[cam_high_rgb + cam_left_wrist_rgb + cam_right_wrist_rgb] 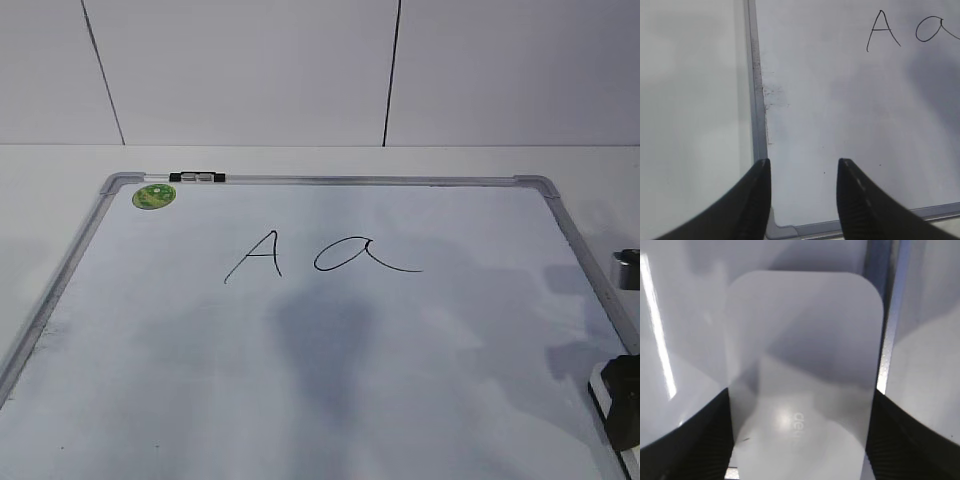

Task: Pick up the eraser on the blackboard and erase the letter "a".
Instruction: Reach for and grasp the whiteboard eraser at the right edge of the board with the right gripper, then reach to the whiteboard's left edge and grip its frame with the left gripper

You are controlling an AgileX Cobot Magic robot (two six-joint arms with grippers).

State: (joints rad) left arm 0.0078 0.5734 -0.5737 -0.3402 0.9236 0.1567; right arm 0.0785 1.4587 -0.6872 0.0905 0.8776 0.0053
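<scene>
Right claw (800, 440) pinching eraser (802, 365): white rounded-rectangle block, faint print; left claw (802, 200) spread.

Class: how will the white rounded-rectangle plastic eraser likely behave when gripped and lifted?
The white rounded-rectangle plastic eraser looks rigid, so probably won't flex. Its glossy top suggests slippery sides. Flat and low, it seems unlikely to roll or tip between the right gripper fingers.
</scene>
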